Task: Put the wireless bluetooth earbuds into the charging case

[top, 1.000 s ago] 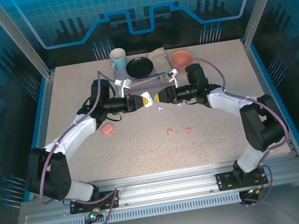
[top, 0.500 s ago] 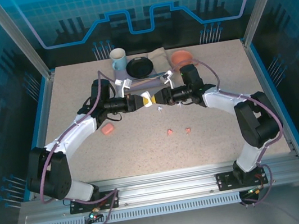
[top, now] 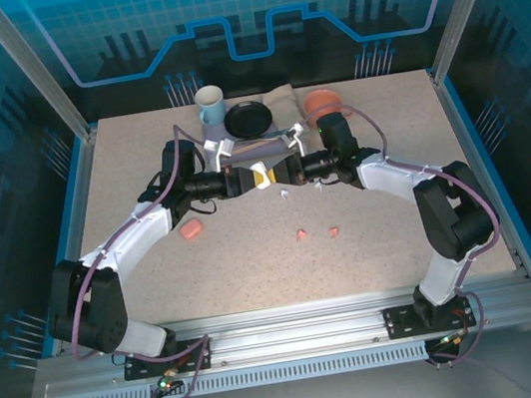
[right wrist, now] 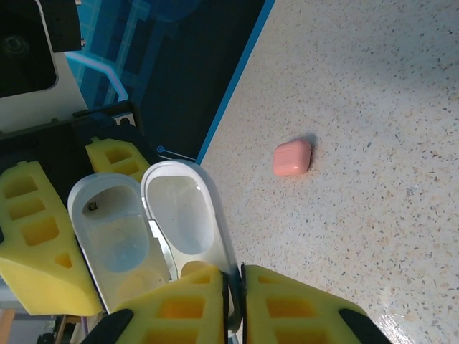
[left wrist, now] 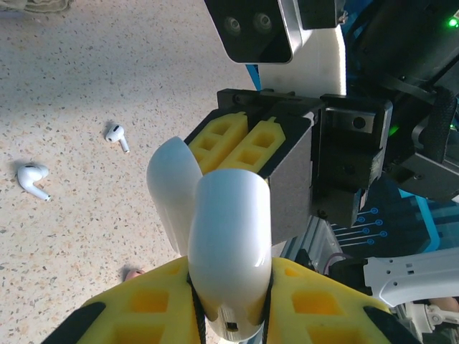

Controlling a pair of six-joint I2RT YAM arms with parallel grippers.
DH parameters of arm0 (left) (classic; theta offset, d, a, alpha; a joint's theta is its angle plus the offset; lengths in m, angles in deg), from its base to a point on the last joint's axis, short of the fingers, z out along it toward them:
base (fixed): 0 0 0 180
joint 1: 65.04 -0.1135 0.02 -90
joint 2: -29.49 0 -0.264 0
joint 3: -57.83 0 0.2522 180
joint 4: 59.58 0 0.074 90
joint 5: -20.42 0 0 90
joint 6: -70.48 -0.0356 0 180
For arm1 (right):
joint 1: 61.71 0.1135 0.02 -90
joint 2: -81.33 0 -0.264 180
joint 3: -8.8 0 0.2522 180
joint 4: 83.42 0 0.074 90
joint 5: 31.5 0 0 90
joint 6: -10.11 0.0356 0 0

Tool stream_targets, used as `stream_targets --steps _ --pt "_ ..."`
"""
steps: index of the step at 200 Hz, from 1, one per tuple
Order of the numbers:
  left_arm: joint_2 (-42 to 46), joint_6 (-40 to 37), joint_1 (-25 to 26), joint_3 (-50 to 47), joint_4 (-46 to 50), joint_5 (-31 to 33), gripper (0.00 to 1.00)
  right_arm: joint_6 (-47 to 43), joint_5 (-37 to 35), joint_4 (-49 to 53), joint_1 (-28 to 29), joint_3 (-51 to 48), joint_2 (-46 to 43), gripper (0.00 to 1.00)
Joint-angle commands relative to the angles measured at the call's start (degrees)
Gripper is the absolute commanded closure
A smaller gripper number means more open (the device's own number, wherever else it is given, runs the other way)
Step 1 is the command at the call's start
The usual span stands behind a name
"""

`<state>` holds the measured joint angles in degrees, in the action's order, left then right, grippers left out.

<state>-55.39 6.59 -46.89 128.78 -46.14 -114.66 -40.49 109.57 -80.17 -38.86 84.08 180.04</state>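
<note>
The left gripper (left wrist: 229, 290) clamps the glossy white plastic charging case (left wrist: 231, 236) by its body; the right gripper (right wrist: 235, 287), nearly closed, pinches its raised lid (right wrist: 183, 215).

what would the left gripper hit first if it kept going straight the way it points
The right gripper: it faces the left gripper head-on, and its fingers seem to pinch the open lid of the white charging case the left one holds. Hardly any gap, though depth is unclear.

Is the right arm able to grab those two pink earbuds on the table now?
Probably not yet. The pink earbuds lie in the open, but the right gripper is shut on the lid of the white charging case, with the left gripper holding its body. It must let go first.
</note>
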Motion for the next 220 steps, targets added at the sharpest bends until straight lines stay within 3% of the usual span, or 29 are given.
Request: stream_targets --steps 1,12,33,65,85,115,164,220 --pt "-0.87 0.48 0.40 1.87 -1.79 -1.63 1.00 -0.43 1.34 0.09 0.69 1.42 0.66 0.93" --pt "-0.90 0.51 0.41 1.87 -1.79 -1.43 1.00 -0.55 1.28 0.33 0.62 1.52 0.69 0.97" --pt "-1.03 0.44 0.42 1.87 -1.97 -1.36 0.85 -1.07 0.93 1.60 0.33 1.84 0.51 1.00" --pt "-1.02 0.12 0.39 2.12 -1.41 -0.97 0.46 -4.61 -0.07 7.29 -0.08 3.92 0.60 1.00" --pt "-0.85 -0.79 0.16 2.93 0.09 -0.89 0.31 -7.63 -0.61 12.07 -0.67 6.01 0.94 1.00" --pt "-1.03 -4.65 -0.69 6.40 6.34 -2.88 0.22 -15.87 -1.33 22.74 -1.49 10.88 2.06 1.00" --pt "-6.88 -18.75 -2.13 18.86 28.88 -8.53 0.19 -32.73 -3.78 39.51 -1.52 19.88 5.28 1.00" --pt "-13.11 -26.65 -3.90 25.86 40.71 -10.27 0.21 -41.39 -4.94 45.43 -1.58 23.54 7.77 1.00"
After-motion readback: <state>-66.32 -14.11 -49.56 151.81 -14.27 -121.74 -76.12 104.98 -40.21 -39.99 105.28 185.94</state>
